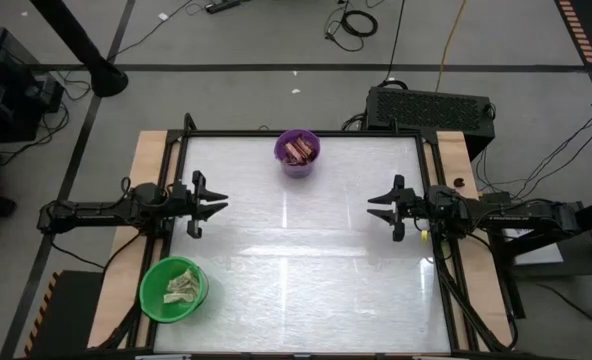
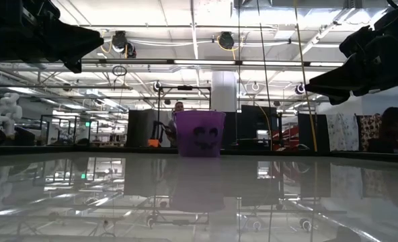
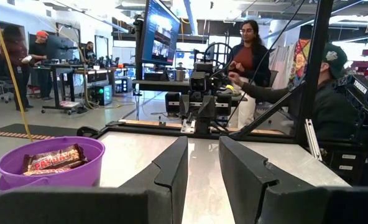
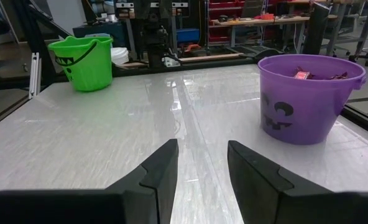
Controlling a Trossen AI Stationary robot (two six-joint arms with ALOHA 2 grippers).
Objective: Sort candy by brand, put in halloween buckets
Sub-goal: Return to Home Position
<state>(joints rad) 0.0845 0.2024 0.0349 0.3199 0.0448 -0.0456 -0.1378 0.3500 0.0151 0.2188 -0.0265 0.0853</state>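
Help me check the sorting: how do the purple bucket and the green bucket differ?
The purple bucket holds dark brown bars; the green bucket holds pale wrapped pieces. The purple bucket looks smaller than the green bucket. The purple bucket stands at the middle of one table edge; the green bucket sits in a corner. Both stand upright with faces.

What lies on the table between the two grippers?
Nothing. In the high view, only bare table stretches from the left gripper to the right gripper.

Robotics lab, exposed ceiling (image 2: 152,13) with strip lights (image 2: 212,62), cabled floor (image 1: 276,40), workbenches (image 3: 72,71), big monitor (image 3: 161,31)
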